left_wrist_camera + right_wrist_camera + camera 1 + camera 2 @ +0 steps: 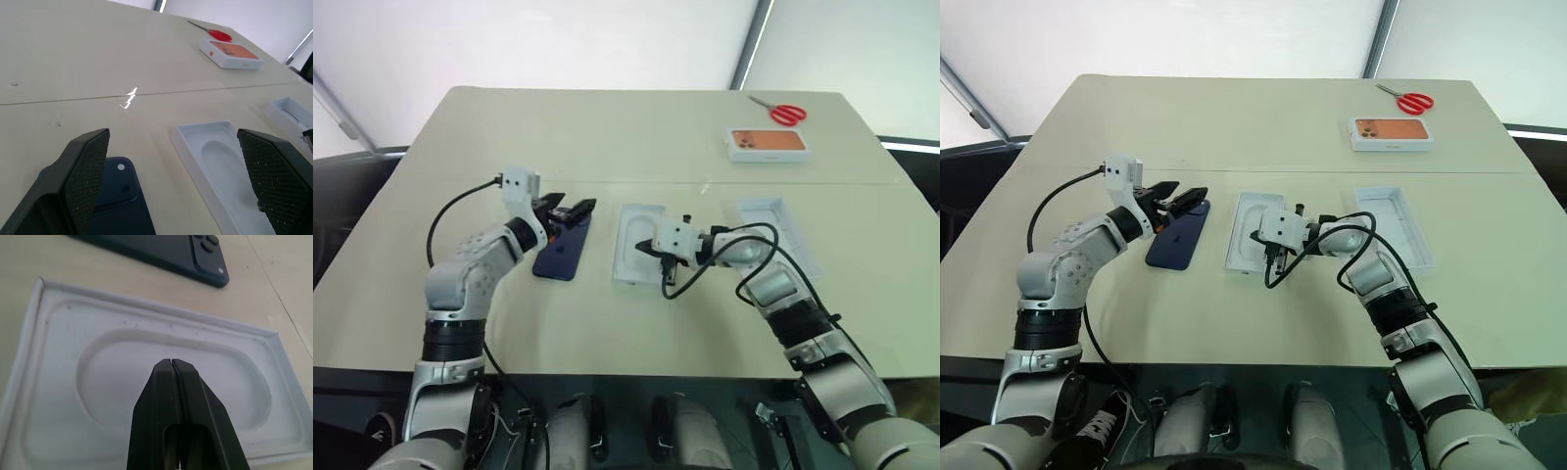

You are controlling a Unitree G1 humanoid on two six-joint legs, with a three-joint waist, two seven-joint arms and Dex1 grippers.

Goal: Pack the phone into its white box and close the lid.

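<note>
- A pale beige tabletop (607, 137) carries a shallow white cardboard tray with a rounded recess (634, 243), likely the box.
- The slim navy-blue phone (1178, 238) lies flat beside it.
- The left gripper (1179, 200) hovers spread wide over the phone; it should straddle the long edges.
- The right gripper (171, 363), pinched empty above the tray, should steady it.

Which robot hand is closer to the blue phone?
Left. The left gripper hovers open over the phone's far end; the right gripper, shut, is over the neighbouring white tray.

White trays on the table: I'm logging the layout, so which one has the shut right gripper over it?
The white insert with a rounded recess, beside the phone; the right gripper is above it. The other tray lies apart, farther right.
</note>
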